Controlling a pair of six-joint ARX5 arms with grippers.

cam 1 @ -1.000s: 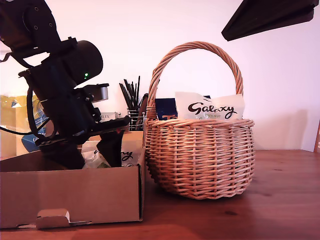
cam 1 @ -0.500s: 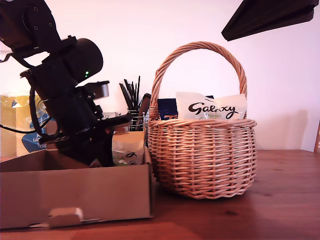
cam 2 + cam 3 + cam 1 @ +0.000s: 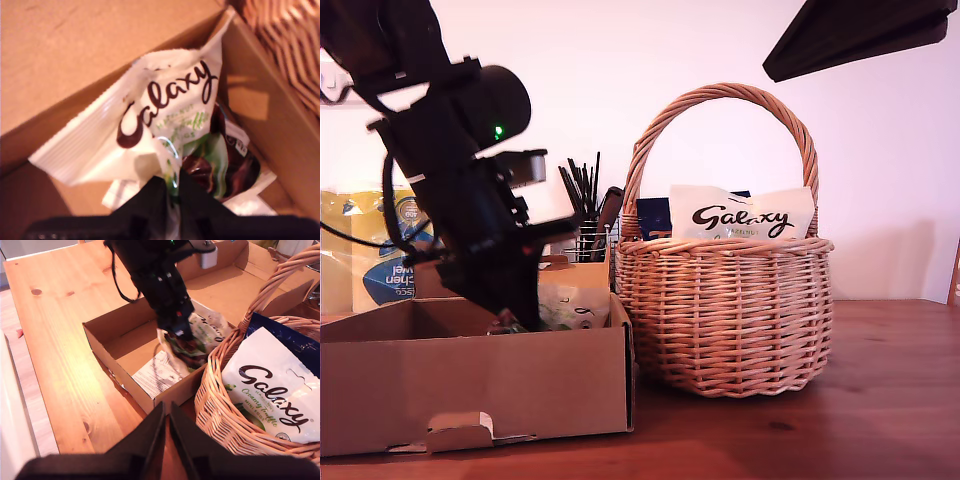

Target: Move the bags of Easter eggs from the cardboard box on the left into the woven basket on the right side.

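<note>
Two pouches sit in the woven basket (image 3: 720,310): a white Galaxy pouch (image 3: 745,215) and a dark blue pouch (image 3: 650,215) behind it, both standing above the rim. The basket stands at 3 o'clock of the cardboard box (image 3: 520,380) in the exterior view, just beside it.

- My first pincer (image 3: 172,182) is down inside the box, jaws pinched together on a white-and-green Galaxy pouch (image 3: 165,115). The bite is on a fold of film in the body, not on a corner.
- The held pouch hangs over the box's basket-side corner.
- One more pouch (image 3: 160,372) lies flat on the box floor, printed back up.
- My second pincer (image 3: 166,412) hovers above the surface near the box's front corner, jaws together on nothing.

Handling, as a judgement: you have a light, soft, glossy bag with loose lumps inside. Expect it to sag and swing under the jaws, and the film may slip. A crimped end seal would likely give you the surest hold, since it is flat and ribbed. Squeezing the belly risks cracking the eggs. The flat pouch offers little edge, so take it at a raised seal.
</note>
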